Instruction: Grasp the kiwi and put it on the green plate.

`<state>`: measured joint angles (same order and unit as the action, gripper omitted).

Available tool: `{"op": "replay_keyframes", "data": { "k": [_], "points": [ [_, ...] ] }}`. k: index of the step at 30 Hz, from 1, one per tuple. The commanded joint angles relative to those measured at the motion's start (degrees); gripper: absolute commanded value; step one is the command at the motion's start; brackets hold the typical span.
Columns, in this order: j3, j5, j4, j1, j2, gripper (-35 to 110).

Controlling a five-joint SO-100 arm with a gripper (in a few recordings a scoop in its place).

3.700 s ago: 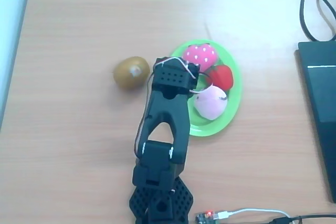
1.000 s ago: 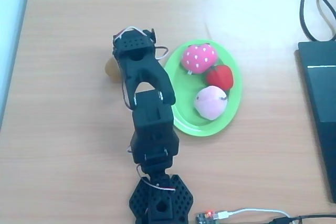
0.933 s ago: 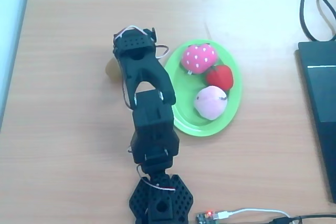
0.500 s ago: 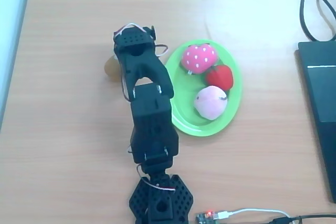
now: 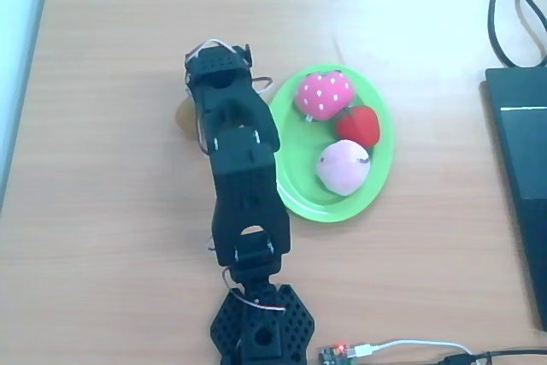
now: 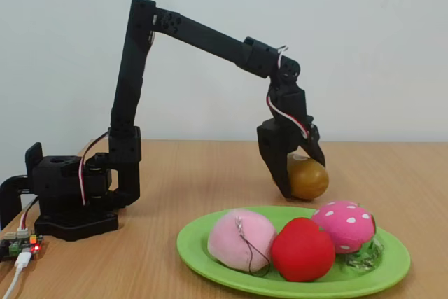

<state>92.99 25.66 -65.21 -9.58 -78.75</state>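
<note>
Fixed view: the black pincer (image 6: pixel 297 173) reaches down around the kiwi (image 6: pixel 309 178), its fingers on either side of the fruit, grasping it at table level. Just beside it, nearer the camera, the green plate (image 6: pixel 210 260) carries a peach (image 6: pixel 241 239), a red fruit (image 6: pixel 302 248) and a strawberry (image 6: pixel 343 225).

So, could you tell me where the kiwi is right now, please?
In the fixed view the kiwi sits between the gripper fingers on the table, just behind the green plate.

Claw (image 6: pixel 297 176) low, pointing down (arm outstretched)
</note>
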Motion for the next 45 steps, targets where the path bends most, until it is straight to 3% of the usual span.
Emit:
{"op": "replay_keyframes", "data": {
  "k": [1, 17, 28, 45],
  "points": [
    [-1.6, 1.3, -0.2, -0.5, -0.6, 42],
    [-1.6, 1.1, -0.2, -2.0, -1.8, 30],
    [-3.4, 1.3, -1.7, -0.8, -6.0, 30],
    [-1.9, 1.6, -8.2, 11.8, -14.3, 29]
  ]
}}
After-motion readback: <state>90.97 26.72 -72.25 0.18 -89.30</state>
